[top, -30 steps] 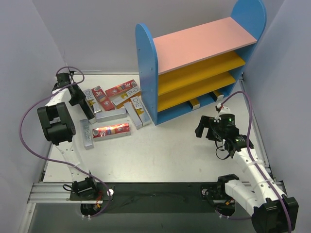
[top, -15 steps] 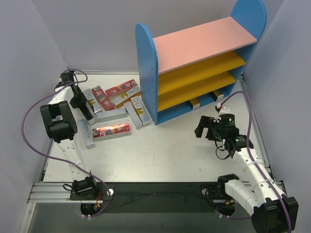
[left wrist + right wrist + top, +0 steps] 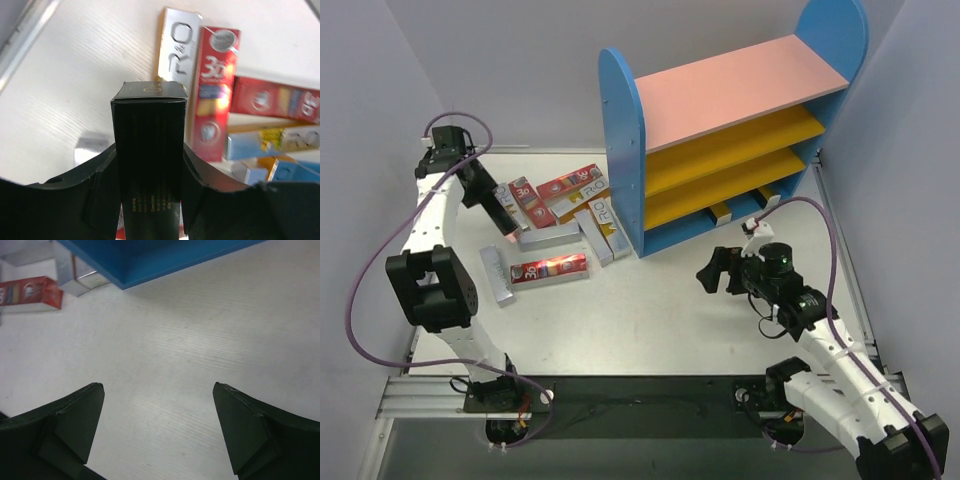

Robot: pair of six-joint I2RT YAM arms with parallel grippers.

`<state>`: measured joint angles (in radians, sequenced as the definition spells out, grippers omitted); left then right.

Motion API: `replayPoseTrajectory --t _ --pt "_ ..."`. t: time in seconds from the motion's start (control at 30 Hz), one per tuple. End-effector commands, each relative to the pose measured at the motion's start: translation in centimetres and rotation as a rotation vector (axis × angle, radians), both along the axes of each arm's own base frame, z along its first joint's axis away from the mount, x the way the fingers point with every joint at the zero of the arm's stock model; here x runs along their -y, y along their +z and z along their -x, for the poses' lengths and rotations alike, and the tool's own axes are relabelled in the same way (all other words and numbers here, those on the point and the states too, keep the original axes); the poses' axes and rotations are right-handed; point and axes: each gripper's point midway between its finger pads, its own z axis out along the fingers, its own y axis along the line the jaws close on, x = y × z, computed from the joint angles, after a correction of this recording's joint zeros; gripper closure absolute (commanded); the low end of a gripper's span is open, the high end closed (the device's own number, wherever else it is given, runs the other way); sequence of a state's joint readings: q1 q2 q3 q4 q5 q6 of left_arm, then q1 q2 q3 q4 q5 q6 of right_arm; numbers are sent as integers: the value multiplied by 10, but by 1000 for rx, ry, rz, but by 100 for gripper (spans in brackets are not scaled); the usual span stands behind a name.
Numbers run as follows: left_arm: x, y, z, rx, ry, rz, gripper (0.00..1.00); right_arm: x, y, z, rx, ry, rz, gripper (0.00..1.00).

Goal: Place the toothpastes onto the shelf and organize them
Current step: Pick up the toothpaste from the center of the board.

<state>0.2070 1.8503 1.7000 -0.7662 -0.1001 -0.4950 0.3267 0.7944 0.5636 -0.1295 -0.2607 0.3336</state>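
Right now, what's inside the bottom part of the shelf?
Two toothpaste boxes lie on the blue base of the shelf, only their front ends showing. The yellow board above covers the rest, so anything farther back cannot be seen.

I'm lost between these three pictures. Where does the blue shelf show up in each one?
Top camera: the shelf stands in the upper right.
Left wrist: not in it.
Right wrist: the shelf runs along the top edge, only its blue base showing.
Shared landmark: the lone red box, left of the shelf's front corner in the top and right wrist views.
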Motion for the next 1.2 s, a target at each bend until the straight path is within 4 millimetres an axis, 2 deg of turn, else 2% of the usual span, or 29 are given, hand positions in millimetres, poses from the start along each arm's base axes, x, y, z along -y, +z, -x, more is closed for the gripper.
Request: replayPoseTrajectory --t 0.0,0.03,0.07,0.1,0.13,0.17,0.2,0.23,0.27,0.3,0.33,0.37,0.4,0.43,0.47,0.6,0.77,0.83,1.17 --pt "69 16 32 0 -59 81 56 -39 27 1 134 130 -35 4" --pt "81 24 38 23 -77 93 56 -51 39 -1 188 160 -45 4" --pt "91 23 44 22 -64 119 57 -68 42 9 208 220 -39 4" --pt "104 14 54 -1 -76 135 58 -74 41 8 230 231 -4 4" --pt "130 19 62 13 -117 166 59 -82 51 8 267 245 0 4" --pt "143 19 68 10 -136 177 59 -101 54 20 287 309 6 4" --pt "156 12 76 -4 -160 192 59 -108 54 17 318 315 45 4" --pt "175 19 82 14 -198 208 60 -114 62 15 353 315 66 4" --pt "184 18 87 9 -211 217 60 -133 59 28 362 384 90 4" --pt "195 16 96 3 -235 232 60 -137 63 24 393 364 121 4" --pt "210 16 101 1 -262 249 60 -147 75 24 437 388 139 4" --pt "217 14 106 -8 -271 255 60 -161 69 31 435 429 162 4" --pt "225 19 111 1 -290 270 60 -171 74 33 458 444 164 4" --pt "234 14 118 -8 -305 279 60 -180 86 32 486 448 163 4" --pt "238 15 121 -10 -311 282 60 -190 82 33 483 472 181 4" --pt "253 19 135 8 -342 307 60 -231 91 51 539 564 201 4" --pt "258 21 146 13 -359 315 60 -262 96 63 571 620 230 4" --pt "260 26 149 27 -360 325 60 -271 89 68 567 637 254 4" --pt "257 39 165 61 -377 332 60 -291 74 59 614 626 348 4"
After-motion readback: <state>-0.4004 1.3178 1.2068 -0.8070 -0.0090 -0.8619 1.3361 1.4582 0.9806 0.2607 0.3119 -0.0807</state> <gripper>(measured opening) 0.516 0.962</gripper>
